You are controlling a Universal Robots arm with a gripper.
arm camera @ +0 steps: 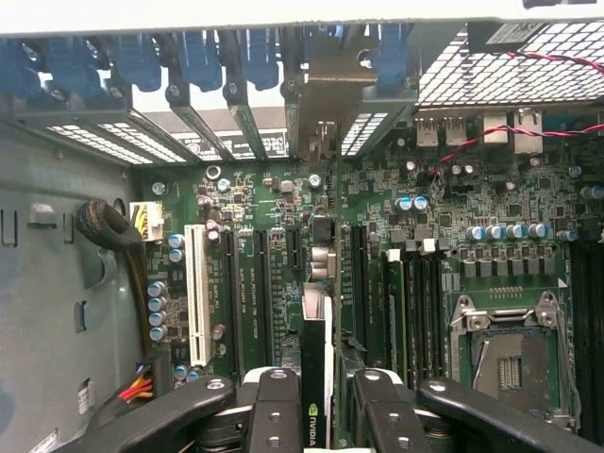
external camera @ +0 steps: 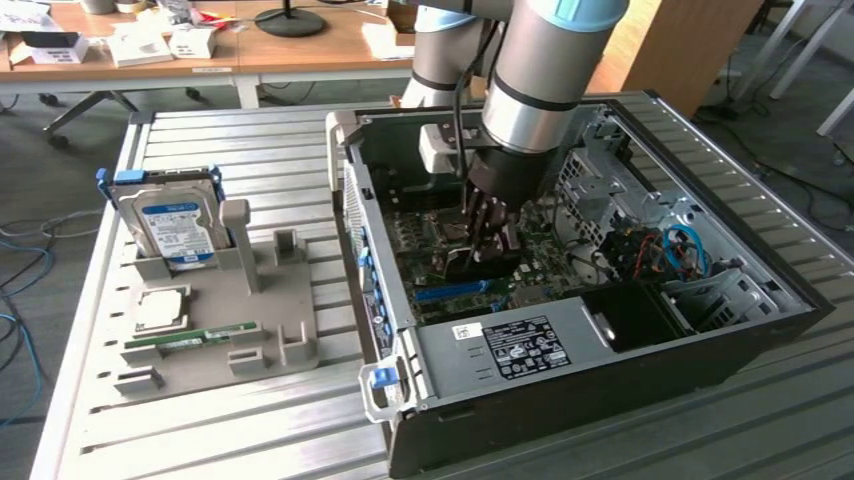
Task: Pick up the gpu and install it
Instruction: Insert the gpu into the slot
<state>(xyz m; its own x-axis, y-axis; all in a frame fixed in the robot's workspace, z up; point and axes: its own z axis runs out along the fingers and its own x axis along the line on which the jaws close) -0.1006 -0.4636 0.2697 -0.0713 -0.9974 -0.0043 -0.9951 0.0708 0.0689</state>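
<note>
While the open computer case [external camera: 747, 330] lies on its side on the slatted desk [external camera: 240, 420], the arm reaches down into it. The hand [arm camera: 316, 401] hangs low over the motherboard [arm camera: 453, 189], closed on the gpu [arm camera: 316, 354], which stands edge-on between the fingers [arm camera: 274, 406] in line with the rear slot openings [arm camera: 217, 113]. I judge this to be the seating step: it goes well if the card stays upright and square over 1 slot and is pressed straight down, though I cannot tell whether its edge already touches the slot.
</note>
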